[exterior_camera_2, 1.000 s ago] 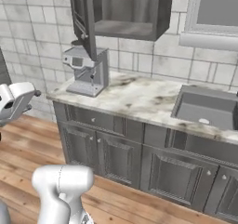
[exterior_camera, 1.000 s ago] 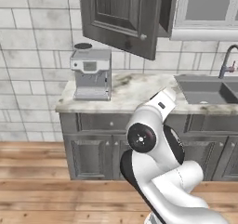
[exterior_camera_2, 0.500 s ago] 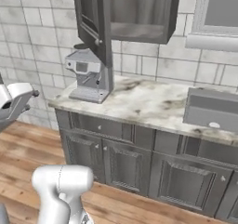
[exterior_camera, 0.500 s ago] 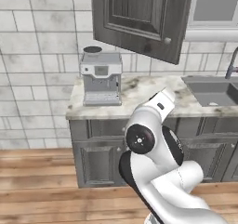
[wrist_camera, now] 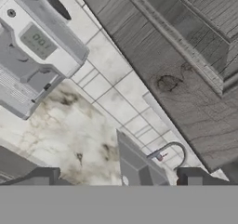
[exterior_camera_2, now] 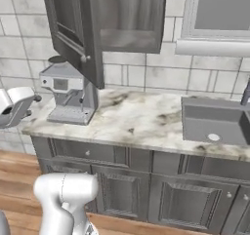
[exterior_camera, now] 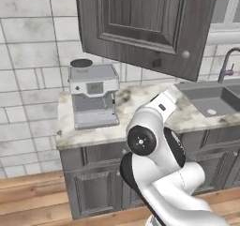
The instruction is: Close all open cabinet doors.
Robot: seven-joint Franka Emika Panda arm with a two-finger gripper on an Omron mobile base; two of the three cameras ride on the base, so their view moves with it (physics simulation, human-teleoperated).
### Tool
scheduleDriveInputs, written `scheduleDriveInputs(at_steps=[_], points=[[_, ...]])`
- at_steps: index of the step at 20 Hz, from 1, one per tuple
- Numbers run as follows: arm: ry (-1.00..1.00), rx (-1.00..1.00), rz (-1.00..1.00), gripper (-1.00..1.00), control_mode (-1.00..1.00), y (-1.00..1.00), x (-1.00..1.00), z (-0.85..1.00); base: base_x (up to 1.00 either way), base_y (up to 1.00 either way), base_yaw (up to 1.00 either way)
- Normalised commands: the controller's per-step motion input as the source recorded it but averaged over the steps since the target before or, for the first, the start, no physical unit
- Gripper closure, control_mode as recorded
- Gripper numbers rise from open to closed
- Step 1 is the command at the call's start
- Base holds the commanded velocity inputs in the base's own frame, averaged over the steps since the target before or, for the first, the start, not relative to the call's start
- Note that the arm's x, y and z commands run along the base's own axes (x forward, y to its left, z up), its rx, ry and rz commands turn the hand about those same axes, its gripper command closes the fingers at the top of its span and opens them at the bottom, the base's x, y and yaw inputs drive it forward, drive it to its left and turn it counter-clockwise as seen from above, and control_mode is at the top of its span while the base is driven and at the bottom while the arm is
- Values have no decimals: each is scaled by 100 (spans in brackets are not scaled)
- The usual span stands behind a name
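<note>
The cabinet door (exterior_camera: 145, 26) hangs swung out from the wall cabinet above the tabletop (exterior_camera_2: 141, 117), its outer framed panel facing the left base camera and its small round knob (exterior_camera: 185, 55) near the lower right corner; in the right base view the same door stands edge-on, jutting toward the room just above the coffee machine (exterior_camera_2: 66, 92). In the hand view, the gripper (wrist_camera: 118, 181) has its two dark tips spread wide with nothing between them, looking up past the door's lower edge, with the sink (exterior_camera: 213, 98) and faucet (wrist_camera: 169, 151) further off to the right. The step in hand looks like the approach, with the door not yet touched. To do it well, I would bring the open gripper to the door's room-facing side, out near the free edge by the knob (the far end from the hinge gives the most leverage), and press with the flat of a finger rather than trying to pinch anything. The push should follow the door's arc toward the cabinet front, not go straight at the wall, or the fingers may slide off. Stay above the coffee machine, which sits close under the door's swing. Whether other doors stand open I cannot tell from here.
</note>
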Motion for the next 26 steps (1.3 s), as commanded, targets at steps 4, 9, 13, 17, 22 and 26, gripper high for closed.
scheduleDriveInputs(at_steps=[4,9,13,17,22,26], points=[[0,0,0,-100,100,0,0,0,32,45,-26],[0,0,0,-100,100,0,0,0,30,38,-25],[0,0,0,-100,100,0,0,0,44,30,-22],[0,0,0,-100,100,0,0,0,40,29,-19],[0,0,0,-100,100,0,0,0,24,21,-13],[0,0,0,-100,100,0,0,0,1,3,-3]])
